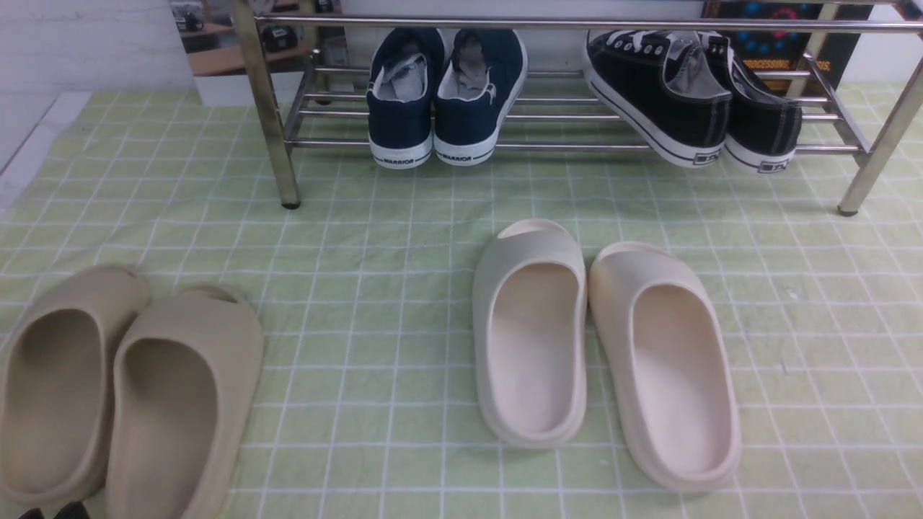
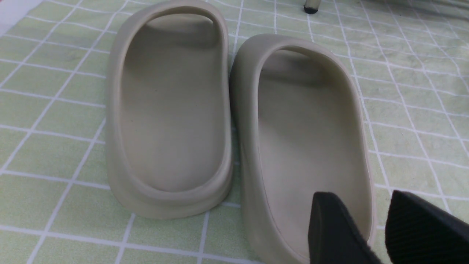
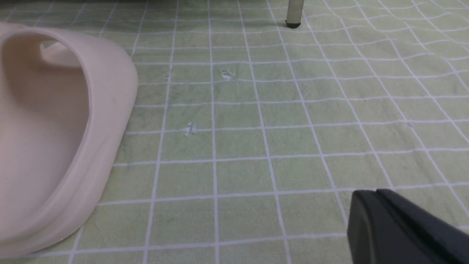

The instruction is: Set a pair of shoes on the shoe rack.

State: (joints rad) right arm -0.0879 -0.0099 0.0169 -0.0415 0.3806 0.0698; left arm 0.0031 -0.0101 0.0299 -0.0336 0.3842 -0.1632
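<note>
The pair of shoes, two black sneakers (image 1: pixel 685 108) with white soles, sits on the lower shelf of the chrome shoe rack (image 1: pixel 577 24) at its right end, heels toward me and tilted. My left gripper (image 2: pixel 361 196) is open and holds nothing; it hangs over the heel end of a beige slide (image 2: pixel 311 139). In the front view only its black fingertips (image 1: pixel 54 512) show, at the bottom left corner. My right gripper (image 3: pixel 373 192) is shut and empty above bare green cloth, out of the front view.
Navy sneakers (image 1: pixel 443 94) stand on the rack's left half. Two beige slides (image 1: pixel 122 389) lie at the near left and two cream slides (image 1: pixel 598 346) in the middle, on the green checked cloth (image 1: pixel 375 288). Rack legs (image 1: pixel 288 194) stand on the cloth.
</note>
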